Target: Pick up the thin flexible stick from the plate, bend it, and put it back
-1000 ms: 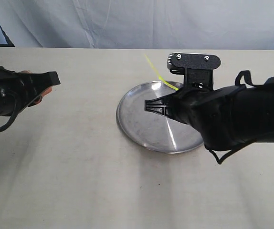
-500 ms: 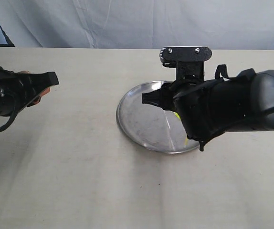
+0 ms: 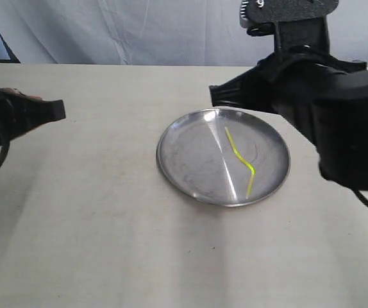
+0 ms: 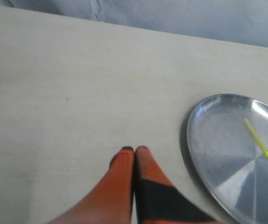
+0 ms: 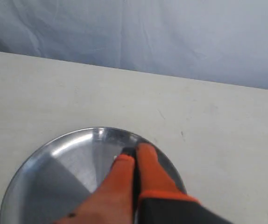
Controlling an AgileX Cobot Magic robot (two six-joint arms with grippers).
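Note:
The thin flexible stick (image 3: 242, 163), yellow-green and kinked in the middle, lies loose on the right half of the shiny round plate (image 3: 184, 154). My right gripper (image 3: 213, 95) hangs above the plate's far rim, shut, with nothing between its orange fingers (image 5: 145, 163). In the right wrist view the gripper (image 5: 135, 150) covers part of the plate (image 5: 54, 163) and the stick does not show. My left gripper (image 3: 61, 109) is far off to the left, shut and empty (image 4: 135, 149). Its wrist view catches the plate (image 4: 218, 140) and one end of the stick (image 4: 264, 148).
A pale glare streak (image 3: 224, 163) runs across the plate beside the stick. The plate sits on a beige table (image 3: 107, 224) with a grey cloth backdrop (image 3: 139, 29) behind it. The bulky right arm (image 3: 338, 109) overhangs the table's right side.
The right gripper has risen and drawn back from the plate, leaving the stick lying kinked in it. The left gripper has slid slightly further left.

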